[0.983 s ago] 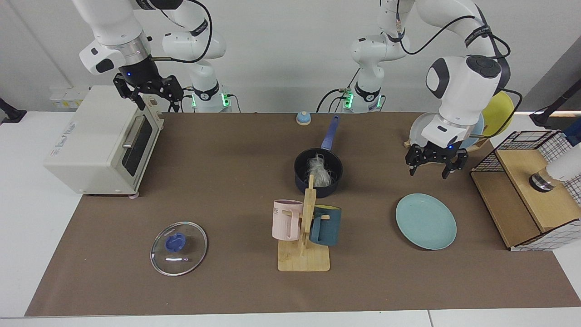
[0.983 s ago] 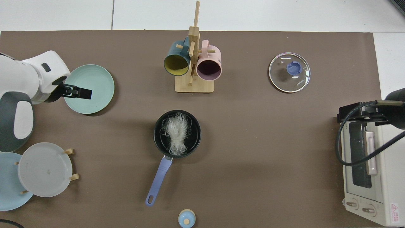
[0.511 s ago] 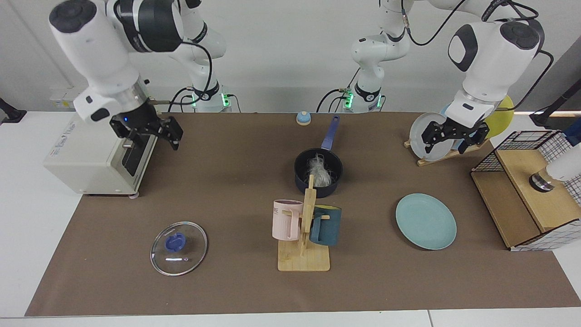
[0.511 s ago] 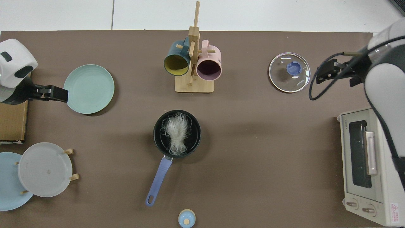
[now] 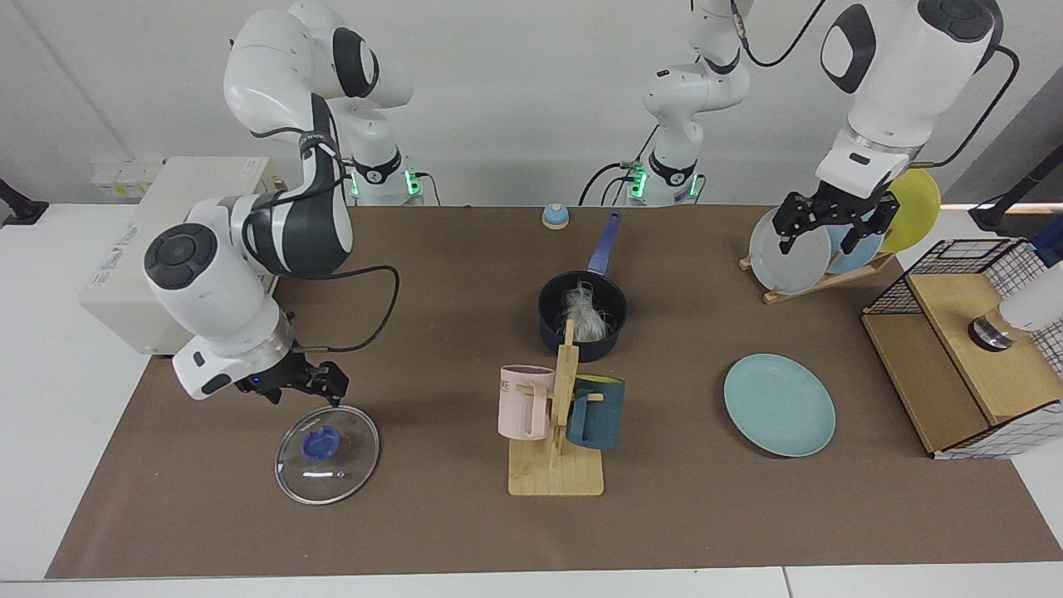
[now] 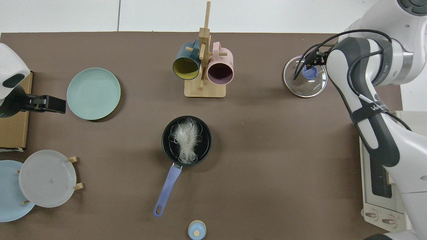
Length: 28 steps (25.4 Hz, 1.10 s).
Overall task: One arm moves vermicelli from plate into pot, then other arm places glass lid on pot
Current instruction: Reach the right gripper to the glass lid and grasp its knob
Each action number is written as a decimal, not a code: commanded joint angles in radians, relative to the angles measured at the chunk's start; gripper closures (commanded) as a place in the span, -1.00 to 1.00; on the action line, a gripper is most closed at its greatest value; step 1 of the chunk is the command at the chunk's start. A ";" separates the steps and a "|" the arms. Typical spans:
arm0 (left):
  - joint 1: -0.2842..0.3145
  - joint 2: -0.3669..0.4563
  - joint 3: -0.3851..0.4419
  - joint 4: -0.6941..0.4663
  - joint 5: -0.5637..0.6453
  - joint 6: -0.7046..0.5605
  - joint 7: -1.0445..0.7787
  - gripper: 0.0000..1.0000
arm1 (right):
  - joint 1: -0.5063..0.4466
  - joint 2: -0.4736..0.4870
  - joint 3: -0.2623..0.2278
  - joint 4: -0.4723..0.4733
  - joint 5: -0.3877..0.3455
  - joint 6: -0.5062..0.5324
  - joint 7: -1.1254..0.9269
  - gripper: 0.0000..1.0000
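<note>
The vermicelli [image 5: 584, 316] [image 6: 184, 138] lies inside the dark pot [image 5: 555, 330] [image 6: 206, 146], whose blue handle points toward the robots. The teal plate [image 5: 779, 404] [image 6: 93, 93] is bare. Flat on the mat lies the glass lid [image 5: 332, 465] [image 6: 300, 85] with its blue knob up. My right gripper [image 5: 296, 389] [image 6: 312, 63] hangs open just above the lid's knob, not touching it as far as I can tell. Raised beside the upright plates, away from the teal plate, is my left gripper [image 5: 815, 239] [image 6: 61, 104], open and holding nothing.
A wooden mug rack [image 5: 558, 465] with a pink and a blue mug stands in front of the pot. A toaster oven [image 5: 116, 249] sits behind the right arm. Upright plates [image 5: 789, 257], a wire-sided wooden box [image 5: 972, 357] and a small blue bell-like object [image 5: 555, 216] line the edges.
The right arm has swung down from the toaster oven to just above the glass lid. The left arm has risen and drawn back from the teal plate toward the upright plates.
</note>
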 commanded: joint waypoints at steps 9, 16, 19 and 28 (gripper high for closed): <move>0.006 -0.010 -0.006 0.001 0.001 -0.014 0.019 -1.00 | -0.016 0.000 0.011 -0.153 -0.018 0.222 -0.083 -1.00; -0.124 -0.034 0.114 -0.002 0.001 -0.031 0.017 -1.00 | -0.019 0.029 0.011 -0.179 -0.029 0.298 -0.085 -1.00; -0.281 -0.036 0.276 -0.002 0.001 -0.025 0.017 -1.00 | -0.020 0.031 0.011 -0.200 -0.040 0.337 -0.086 -1.00; -0.278 -0.034 0.291 -0.004 -0.007 -0.024 0.022 -1.00 | -0.017 0.032 0.013 -0.216 -0.046 0.360 -0.112 -0.98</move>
